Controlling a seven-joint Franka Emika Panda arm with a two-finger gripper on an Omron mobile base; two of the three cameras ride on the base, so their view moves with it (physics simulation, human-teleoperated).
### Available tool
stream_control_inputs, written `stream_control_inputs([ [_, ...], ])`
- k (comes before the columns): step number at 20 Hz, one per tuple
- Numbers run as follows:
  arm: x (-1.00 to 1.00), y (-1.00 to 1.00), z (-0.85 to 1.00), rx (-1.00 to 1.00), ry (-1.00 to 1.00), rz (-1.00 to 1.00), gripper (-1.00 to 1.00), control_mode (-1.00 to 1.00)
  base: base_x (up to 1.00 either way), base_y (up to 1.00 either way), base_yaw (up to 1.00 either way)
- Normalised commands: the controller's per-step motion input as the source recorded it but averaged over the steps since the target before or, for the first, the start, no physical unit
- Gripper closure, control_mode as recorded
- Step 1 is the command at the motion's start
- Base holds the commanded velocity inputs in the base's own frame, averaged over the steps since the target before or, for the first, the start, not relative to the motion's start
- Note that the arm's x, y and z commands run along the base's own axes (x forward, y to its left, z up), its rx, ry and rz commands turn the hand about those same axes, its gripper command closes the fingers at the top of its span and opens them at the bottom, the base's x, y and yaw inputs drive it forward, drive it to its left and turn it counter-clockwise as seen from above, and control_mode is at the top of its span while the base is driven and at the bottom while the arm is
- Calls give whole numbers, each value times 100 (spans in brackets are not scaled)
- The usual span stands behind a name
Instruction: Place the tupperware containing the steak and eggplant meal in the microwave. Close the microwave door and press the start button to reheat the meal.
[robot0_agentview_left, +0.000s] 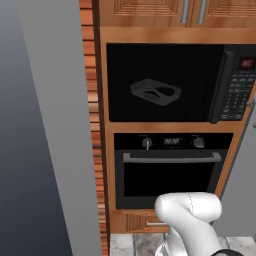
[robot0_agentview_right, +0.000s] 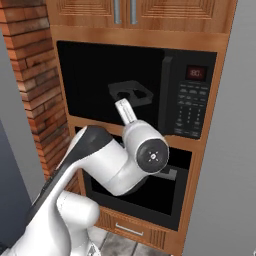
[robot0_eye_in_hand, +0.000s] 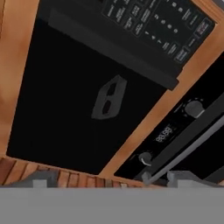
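Door shut, tray inside

Tupperware, a shallow pale rectangular tray (robot0_agentview_left: 155, 92), sits inside the wide black built-in microwave (robot0_agentview_left: 175, 82), seen dimly through the closed black windowed microwave door (robot0_agentview_left: 162, 82). My gripper's (robot0_eye_in_hand: 107, 179) finger tips stand apart, holding nothing, facing the door, left of the grey-buttoned keypad strip (robot0_agentview_right: 191, 111).

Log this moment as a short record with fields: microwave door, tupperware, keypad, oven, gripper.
microwave door: shut, flush with the front
tupperware: inside the microwave, dim through the dark window
keypad: on the microwave's right strip, red display lit above it
oven: directly below the microwave, door closed, silver bar handle
gripper: finger tips apart, holding nothing, facing the microwave front, touching nothing
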Motion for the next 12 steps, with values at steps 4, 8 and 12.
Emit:
stream_control_inputs([
  [4,0,-16,-1,3,14,0,100,-100,0,0,0],
  [8,0,-23,0,3,7,0,100,-100,0,0,0],
  [12,5,-39,-21,1,4,0,100,-100,0,0,0],
])
